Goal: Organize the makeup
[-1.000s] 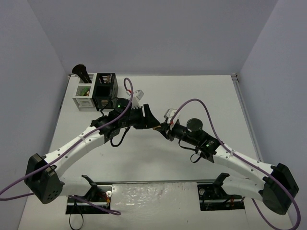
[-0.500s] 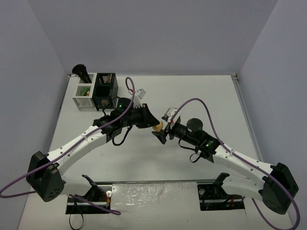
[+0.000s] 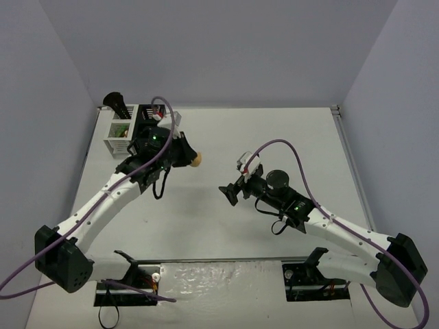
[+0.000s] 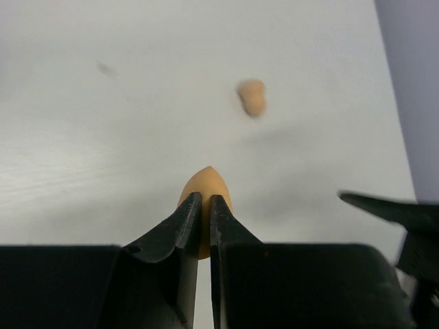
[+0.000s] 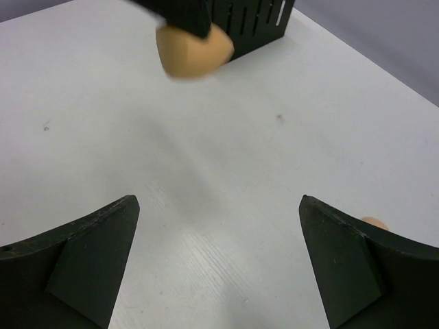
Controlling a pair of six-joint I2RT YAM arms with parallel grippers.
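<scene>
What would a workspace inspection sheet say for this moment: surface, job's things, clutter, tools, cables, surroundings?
Surface: white table, a few faint specks.
Job's things: peach sponge held in the left tool; second sponge lying loose on the table; brush standing in the white bin.
Clutter: nothing seen.
Tools: left tool shut on the peach sponge; right tool open, empty.
Cables: purple cables, one looped along each arm.
Surroundings: plain grey walls; black bin beside the white bin.
</scene>
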